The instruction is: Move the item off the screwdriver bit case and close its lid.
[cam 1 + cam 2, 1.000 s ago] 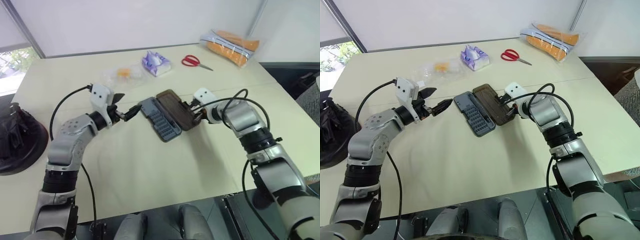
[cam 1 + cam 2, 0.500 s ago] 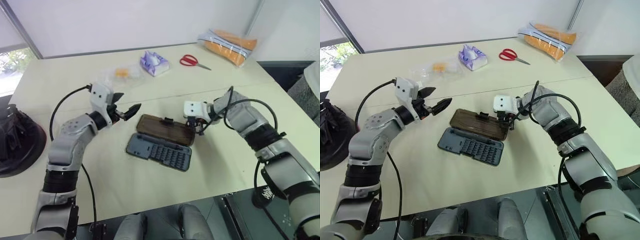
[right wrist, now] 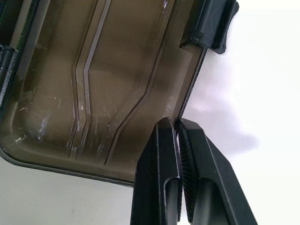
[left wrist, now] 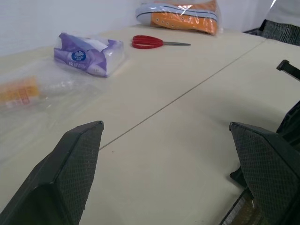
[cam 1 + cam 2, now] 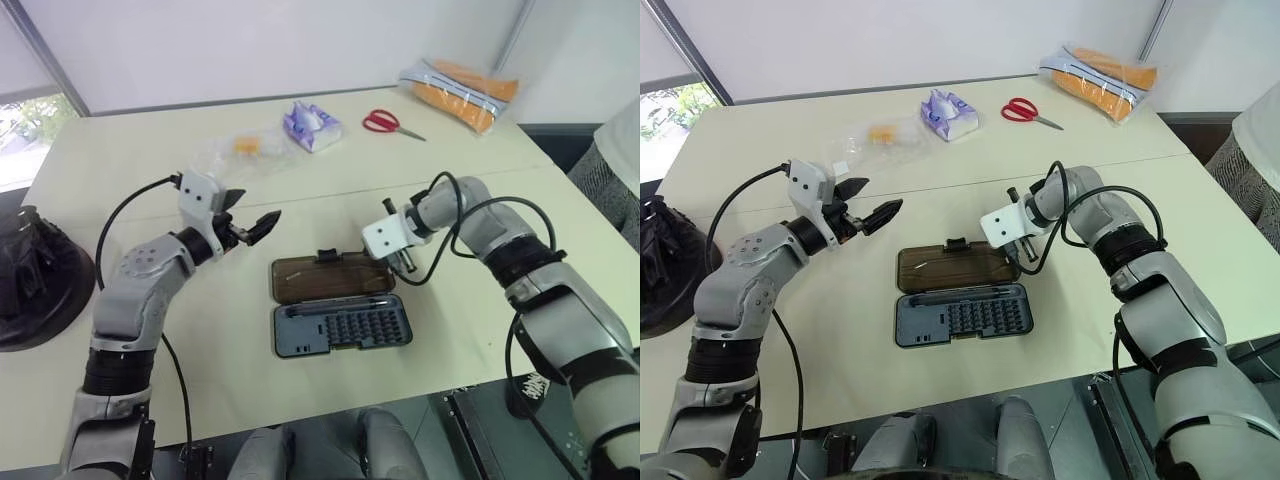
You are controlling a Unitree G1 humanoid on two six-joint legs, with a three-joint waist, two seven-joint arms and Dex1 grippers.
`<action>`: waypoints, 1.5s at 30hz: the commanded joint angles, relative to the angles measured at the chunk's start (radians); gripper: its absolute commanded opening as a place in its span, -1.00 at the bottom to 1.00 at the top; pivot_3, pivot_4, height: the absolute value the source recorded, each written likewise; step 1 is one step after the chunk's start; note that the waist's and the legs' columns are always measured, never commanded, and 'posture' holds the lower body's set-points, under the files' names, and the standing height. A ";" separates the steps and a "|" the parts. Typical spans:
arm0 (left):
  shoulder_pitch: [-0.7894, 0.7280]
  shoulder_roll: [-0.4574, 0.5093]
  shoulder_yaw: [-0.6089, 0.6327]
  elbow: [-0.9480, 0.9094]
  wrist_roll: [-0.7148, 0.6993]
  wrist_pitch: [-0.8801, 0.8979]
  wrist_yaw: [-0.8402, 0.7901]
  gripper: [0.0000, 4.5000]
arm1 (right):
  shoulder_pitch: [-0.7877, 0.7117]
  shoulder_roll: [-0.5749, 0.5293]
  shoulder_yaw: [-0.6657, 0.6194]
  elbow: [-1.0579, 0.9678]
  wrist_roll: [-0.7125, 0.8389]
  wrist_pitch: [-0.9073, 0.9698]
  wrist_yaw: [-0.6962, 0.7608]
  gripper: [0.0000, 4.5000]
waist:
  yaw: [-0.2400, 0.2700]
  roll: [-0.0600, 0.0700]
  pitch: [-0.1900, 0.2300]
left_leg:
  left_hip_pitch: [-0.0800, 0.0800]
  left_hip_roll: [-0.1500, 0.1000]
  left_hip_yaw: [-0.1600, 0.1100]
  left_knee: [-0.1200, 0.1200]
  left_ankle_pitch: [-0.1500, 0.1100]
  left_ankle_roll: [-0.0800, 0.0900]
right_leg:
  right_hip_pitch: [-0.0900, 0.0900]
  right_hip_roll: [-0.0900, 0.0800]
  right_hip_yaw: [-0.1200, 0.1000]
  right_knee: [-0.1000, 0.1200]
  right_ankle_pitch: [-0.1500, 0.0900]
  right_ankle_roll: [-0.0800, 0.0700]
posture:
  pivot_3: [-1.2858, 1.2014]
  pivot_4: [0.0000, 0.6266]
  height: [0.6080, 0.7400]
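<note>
Screwdriver bit case (image 5: 341,327) open, long axis left-right | lid (image 5: 331,279) flat | right tool (image 3: 179,140) pinching lid edge | left tool (image 5: 252,226) spread

The lid (image 3: 93,84) is smoky translucent plastic, glossy but scratched. The screwdriver bit case (image 5: 342,325) looks matt grey plastic. The table (image 4: 178,140) is smooth and matt.

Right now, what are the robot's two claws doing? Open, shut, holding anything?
Left gripper: open, holding nothing, above the table.
Right gripper: shut on the edge of the bit case's brown lid, which lies open flat.
</note>
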 commanded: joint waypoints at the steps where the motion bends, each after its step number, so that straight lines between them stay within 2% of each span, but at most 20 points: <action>1: -0.014 0.011 0.023 -0.035 -0.011 0.003 -0.001 1.00 | -0.034 -0.009 0.003 0.025 -0.059 -0.079 -0.034 -0.99 | 0.000 0.000 0.000 | 0.000 0.000 0.000 0.000 0.000 0.000 | 0.000 0.000 0.000 0.000 0.000 0.000 | 0.03 -0.52 1.00; 5: -0.021 0.011 0.021 -0.032 -0.012 0.009 -0.007 1.00 | -0.033 -0.027 0.010 0.012 -0.105 -0.173 -0.072 -0.99 | 0.000 0.000 0.000 | 0.000 0.000 0.000 0.000 0.000 0.000 | 0.000 0.000 0.000 0.000 0.000 0.000 | 0.03 -0.52 1.00; 9: -0.029 0.010 0.016 -0.025 -0.009 0.011 -0.011 1.00 | 0.008 -0.038 -0.006 -0.052 -0.069 -0.184 -0.020 -0.99 | 0.000 0.000 0.000 | 0.000 0.000 0.000 0.000 0.000 0.000 | 0.000 0.000 0.000 0.000 0.000 0.000 | 0.03 -0.52 1.00; 14: -0.035 0.009 0.015 -0.021 -0.008 0.013 -0.013 1.00 | 0.032 -0.043 -0.015 -0.091 -0.077 -0.189 -0.028 -0.99 | 0.000 0.000 0.000 | 0.000 0.000 0.000 0.000 0.000 0.000 | 0.001 0.000 0.000 0.000 0.000 0.000 | 0.03 -0.52 1.00; 21: -0.035 0.007 0.011 -0.022 -0.005 0.013 -0.016 1.00 | 0.079 -0.050 -0.034 -0.170 -0.060 -0.123 -0.005 -0.99 | 0.000 0.000 0.000 | 0.000 0.000 0.000 0.000 0.000 0.000 | 0.001 0.000 0.000 0.000 0.000 0.000 | 0.03 -0.52 1.00; 29: -0.042 -0.004 0.002 -0.015 -0.003 0.010 -0.017 1.00 | 0.070 -0.054 -0.056 -0.151 -0.095 -0.020 -0.034 -0.99 | 0.001 0.000 0.000 | 0.000 0.000 0.000 0.001 0.000 0.000 | 0.001 0.000 0.000 0.000 0.000 0.000 | 0.03 -0.52 1.00; 37: -0.058 -0.009 -0.004 0.006 0.001 0.002 -0.028 1.00 | 0.096 -0.085 -0.055 -0.171 -0.089 -0.008 -0.020 -0.99 | 0.003 0.000 0.000 | 0.000 0.000 -0.001 0.005 0.000 0.000 | 0.003 0.000 0.000 0.000 0.000 0.000 | 0.03 -0.52 1.00; 40: -0.060 -0.009 -0.006 0.010 0.003 -0.001 -0.032 1.00 | 0.101 -0.087 -0.058 -0.184 -0.093 0.012 -0.016 -0.54 | 0.005 0.000 0.000 | 0.000 -0.001 -0.001 0.005 0.000 0.000 | 0.004 0.000 -0.001 0.000 0.000 0.000 | 0.03 -0.52 1.00; 45: -0.058 -0.009 -0.008 0.010 0.001 0.003 -0.038 1.00 | 0.114 -0.093 -0.071 -0.224 -0.082 0.045 0.009 0.60 | 0.003 0.000 0.000 | 0.000 0.000 -0.001 0.006 0.000 0.000 | 0.004 0.000 -0.001 0.000 0.000 0.000 | 0.03 -0.52 1.00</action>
